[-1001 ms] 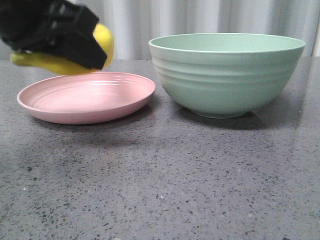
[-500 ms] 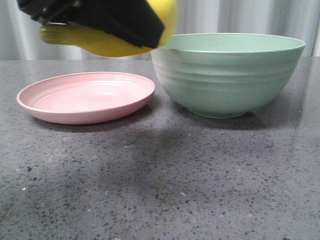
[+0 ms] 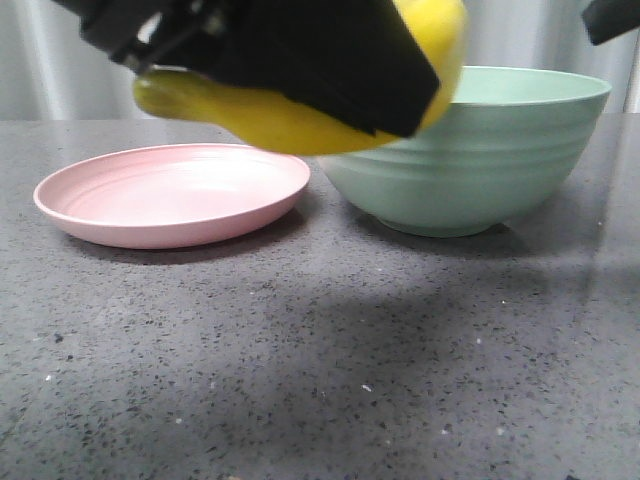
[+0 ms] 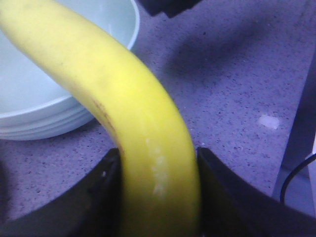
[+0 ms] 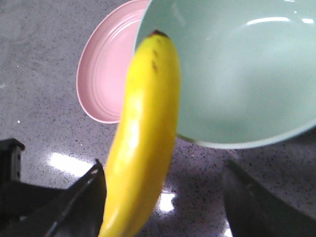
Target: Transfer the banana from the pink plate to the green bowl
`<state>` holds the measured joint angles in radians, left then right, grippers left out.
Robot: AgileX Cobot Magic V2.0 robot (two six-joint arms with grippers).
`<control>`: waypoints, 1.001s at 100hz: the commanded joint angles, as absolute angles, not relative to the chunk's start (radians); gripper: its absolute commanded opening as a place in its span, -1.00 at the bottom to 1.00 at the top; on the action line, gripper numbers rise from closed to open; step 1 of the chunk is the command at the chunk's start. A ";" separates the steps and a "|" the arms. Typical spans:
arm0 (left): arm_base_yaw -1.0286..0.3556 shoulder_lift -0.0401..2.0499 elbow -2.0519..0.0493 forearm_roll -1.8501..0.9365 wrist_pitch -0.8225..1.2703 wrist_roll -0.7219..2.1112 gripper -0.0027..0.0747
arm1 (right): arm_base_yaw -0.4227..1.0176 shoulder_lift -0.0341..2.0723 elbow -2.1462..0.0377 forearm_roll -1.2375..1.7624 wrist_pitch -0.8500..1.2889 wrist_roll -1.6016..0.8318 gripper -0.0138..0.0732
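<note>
My left gripper [image 3: 300,50] is shut on the yellow banana [image 3: 280,122] and holds it in the air between the pink plate [image 3: 170,205] and the green bowl [image 3: 480,170], near the bowl's rim. In the left wrist view the jaws [image 4: 158,155] press both sides of the banana [image 4: 123,89], with the bowl [image 4: 29,116] just beyond. The plate is bare. My right gripper [image 5: 163,173] is open; the banana [image 5: 148,108] hangs in front of it, its dark tip over the bowl's rim [image 5: 237,74]. The plate [image 5: 103,74] lies beyond. Only a corner of the right gripper [image 3: 612,15] shows in the front view.
The plate and bowl stand side by side on a dark speckled grey countertop [image 3: 330,370], the bowl on the right. Pale curtains [image 3: 530,35] hang behind. A black cable [image 4: 296,175] shows at the table's edge in the left wrist view.
My left gripper has carried the banana rightward toward the bowl. The right gripper's corner has come into the front view.
</note>
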<state>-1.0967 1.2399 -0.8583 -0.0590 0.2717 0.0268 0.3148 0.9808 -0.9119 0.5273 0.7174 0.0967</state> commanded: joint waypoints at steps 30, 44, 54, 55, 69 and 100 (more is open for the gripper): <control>-1.138 1.238 -0.890 -0.063 0.129 0.020 -0.55 | 0.317 1.076 -0.977 0.581 0.601 0.092 0.29; -1.138 1.238 -0.890 -0.063 0.123 0.020 -0.55 | 0.317 1.106 -0.977 0.604 0.570 0.090 0.29; -1.138 1.238 -0.890 -0.063 0.122 0.020 -0.55 | 0.317 1.126 -0.977 0.626 0.568 0.077 0.29; -1.138 1.238 -0.890 -0.063 0.122 0.020 -0.55 | 0.317 1.128 -0.977 0.626 0.568 0.077 0.29; -1.138 1.238 -0.890 -0.063 0.122 0.020 -0.55 | 0.317 1.152 -0.979 0.652 0.563 0.072 0.29; -1.138 1.238 -0.890 -0.063 0.122 0.020 -0.55 | 0.317 1.157 -0.979 0.654 0.554 0.048 0.29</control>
